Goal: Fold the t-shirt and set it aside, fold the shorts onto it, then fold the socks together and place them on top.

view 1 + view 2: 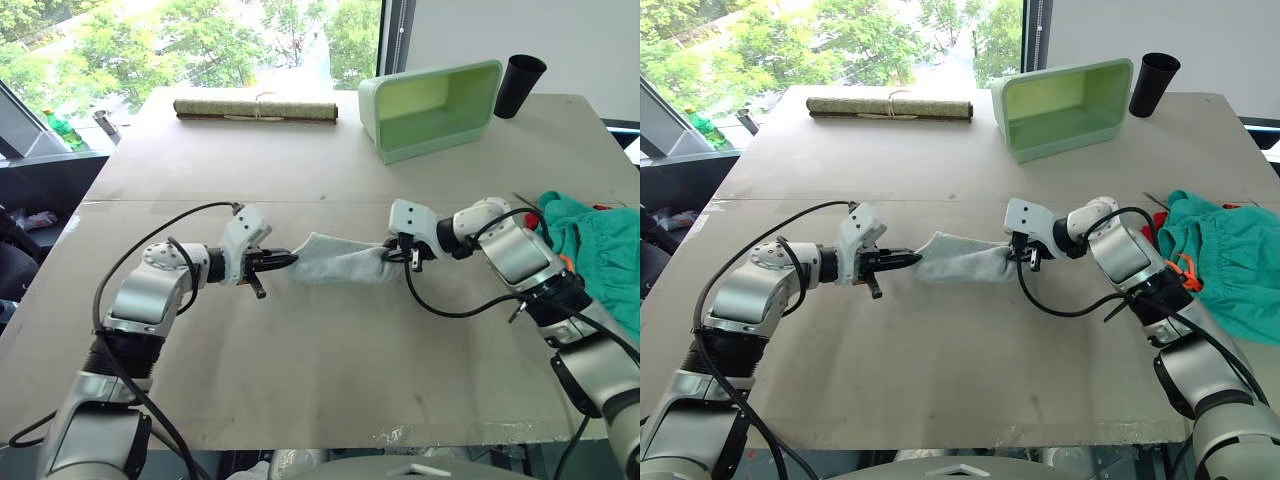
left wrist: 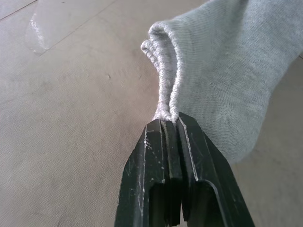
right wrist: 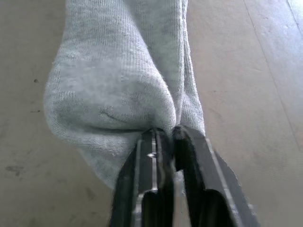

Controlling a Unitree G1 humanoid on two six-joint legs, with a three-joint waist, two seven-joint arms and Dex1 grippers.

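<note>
- Light grey ribbed-knit cloth socks [image 2: 227, 80] — soft, matt.
- Pale tabletop [image 1: 330, 350] — matt, faintly scuffed.
- Black gripper fingers [image 2: 199, 175] — hard, scratched, slight sheen.
- Teal crumpled cloth shorts [image 1: 1230, 250].

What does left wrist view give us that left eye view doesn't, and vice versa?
Left wrist alone: close up, the left hand is clamped shut on the ribbed edge of the socks, with two knit layers pinched together.

Left eye alone: the right hand gripping the other end of the socks, which lie stretched between both hands; the shorts by the right arm; the green bin, black cup and rolled mat at the far edge.

Both: the left hand, the grey socks, the table.
</note>
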